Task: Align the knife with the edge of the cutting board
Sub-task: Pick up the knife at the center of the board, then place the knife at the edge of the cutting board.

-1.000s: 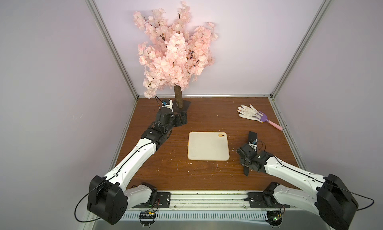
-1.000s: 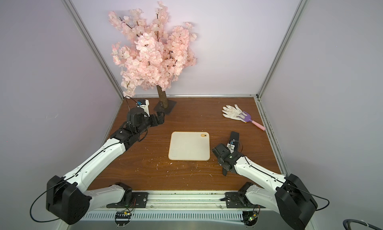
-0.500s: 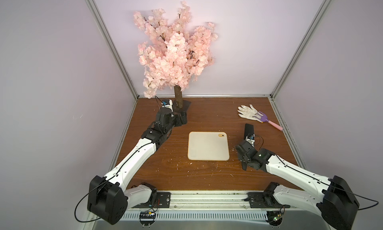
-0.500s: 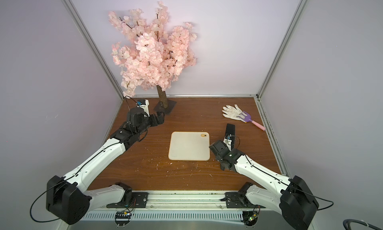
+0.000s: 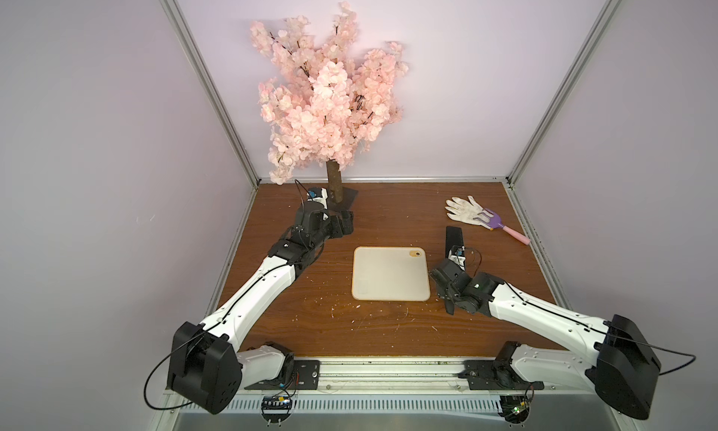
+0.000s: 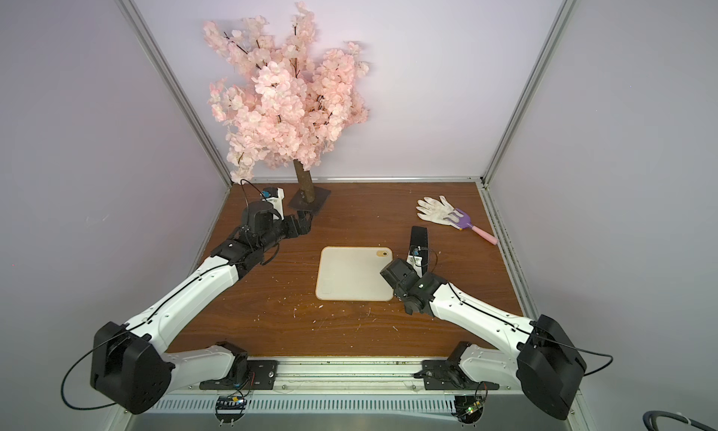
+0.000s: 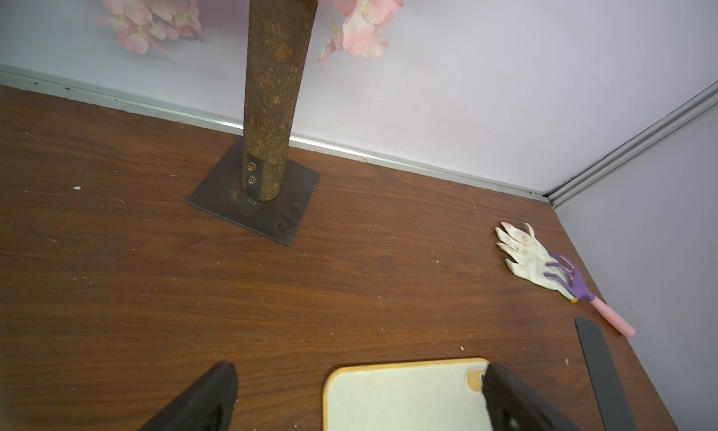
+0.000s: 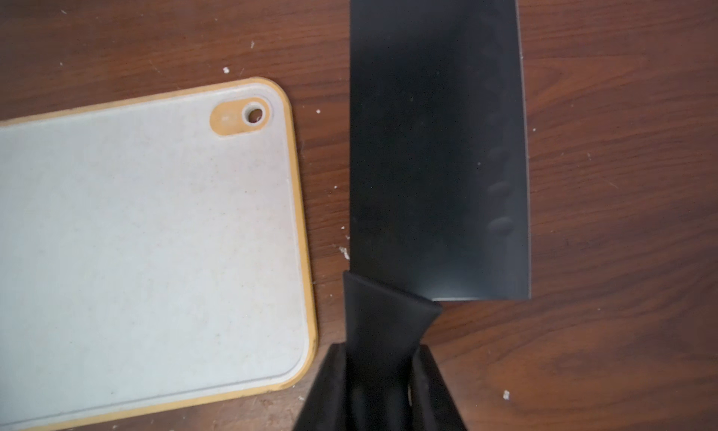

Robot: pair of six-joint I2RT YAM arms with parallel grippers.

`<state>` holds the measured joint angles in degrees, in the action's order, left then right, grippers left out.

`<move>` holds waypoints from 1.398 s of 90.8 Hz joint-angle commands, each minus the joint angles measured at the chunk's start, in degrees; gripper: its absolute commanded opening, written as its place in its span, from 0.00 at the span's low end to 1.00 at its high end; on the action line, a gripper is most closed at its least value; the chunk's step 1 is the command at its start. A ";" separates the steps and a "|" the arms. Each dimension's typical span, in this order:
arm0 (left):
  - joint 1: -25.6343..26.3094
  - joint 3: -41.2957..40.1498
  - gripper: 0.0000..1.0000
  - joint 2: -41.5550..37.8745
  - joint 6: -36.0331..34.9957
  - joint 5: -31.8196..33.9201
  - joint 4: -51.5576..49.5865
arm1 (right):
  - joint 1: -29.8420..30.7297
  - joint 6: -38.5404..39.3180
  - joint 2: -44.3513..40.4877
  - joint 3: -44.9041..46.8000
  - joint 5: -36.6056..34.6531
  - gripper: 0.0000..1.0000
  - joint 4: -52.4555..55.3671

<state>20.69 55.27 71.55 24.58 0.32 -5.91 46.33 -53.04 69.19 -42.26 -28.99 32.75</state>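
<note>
Black knife [image 8: 435, 137] has swung in over the last second: blade now runs nearly parallel to the right edge of the board [image 5: 390, 273], just beside it, thin strip of table [image 5: 388, 215] between. We see the right hand [image 8: 382, 355] clenched on the handle, the left hand [image 5: 347, 226] released, idle by the tree base [image 7: 229, 203]. We judge alignment nearly done; moving the raised knife left to the board's edge, lowering it and letting go remain.
</note>
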 commanded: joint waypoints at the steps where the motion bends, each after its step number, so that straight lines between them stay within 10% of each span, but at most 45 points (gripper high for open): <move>1: -0.15 0.41 1.00 0.60 -0.54 -0.54 0.20 | 2.30 -2.67 1.95 -3.81 -3.12 0.00 -0.15; 127: 8.10 -1.74 1.00 -2.51 -5.80 3.77 3.41 | 15.18 -15.20 14.53 -6.16 0.25 0.00 -5.19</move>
<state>27.55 54.39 70.11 20.27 3.25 -4.25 60.84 -66.85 83.15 -48.25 -27.38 28.38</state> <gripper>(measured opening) 0.995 0.258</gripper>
